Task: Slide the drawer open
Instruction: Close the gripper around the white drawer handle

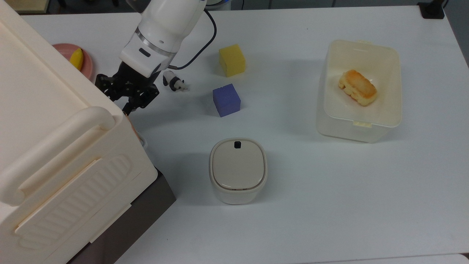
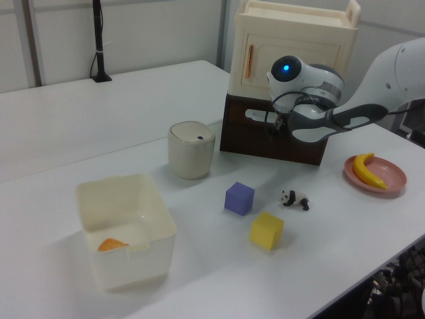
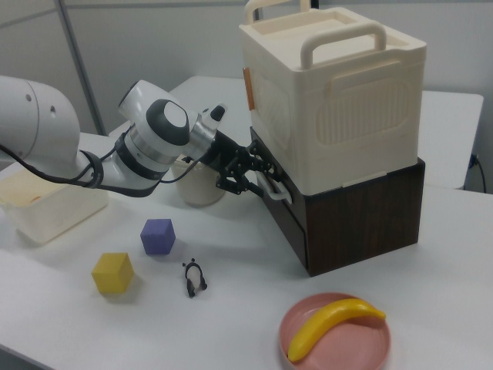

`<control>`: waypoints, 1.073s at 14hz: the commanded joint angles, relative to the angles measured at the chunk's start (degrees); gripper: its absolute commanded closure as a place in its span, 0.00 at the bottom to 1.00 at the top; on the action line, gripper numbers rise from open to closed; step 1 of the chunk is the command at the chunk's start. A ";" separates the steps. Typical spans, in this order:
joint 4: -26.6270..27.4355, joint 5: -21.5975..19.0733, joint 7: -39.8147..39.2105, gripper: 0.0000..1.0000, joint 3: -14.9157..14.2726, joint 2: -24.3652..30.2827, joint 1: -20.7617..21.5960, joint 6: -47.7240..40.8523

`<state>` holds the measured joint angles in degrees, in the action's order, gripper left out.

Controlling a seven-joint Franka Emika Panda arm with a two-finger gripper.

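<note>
Drawer (image 3: 279, 202) looks shut, nothing slid yet; tool (image 3: 248, 174) right at its white handle (image 3: 271, 184), can't tell if clamped.

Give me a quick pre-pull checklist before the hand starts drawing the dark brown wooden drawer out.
1. Hand at the thin white loop handle: ok, right against it in the right view.
2. Fingers closed on the handle: cannot tell.
3. Dark brown wooden drawer not yet pulled out: ok, front about flush with the cabinet.
4. Pull path over the white table: not fully clear; small panda figurine and purple cube lie in line with it.
5. Large cream plastic box seated on the cabinet: ok, upright.
</note>
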<state>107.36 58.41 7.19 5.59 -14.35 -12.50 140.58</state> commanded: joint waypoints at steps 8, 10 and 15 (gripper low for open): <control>-0.22 1.44 1.33 0.47 -0.23 -0.06 0.29 1.37; -0.22 1.36 1.42 0.46 -0.14 0.38 0.46 1.37; 0.05 1.27 1.42 0.47 0.12 0.55 0.64 1.11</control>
<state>106.80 58.47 7.23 5.95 -14.38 -12.38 140.61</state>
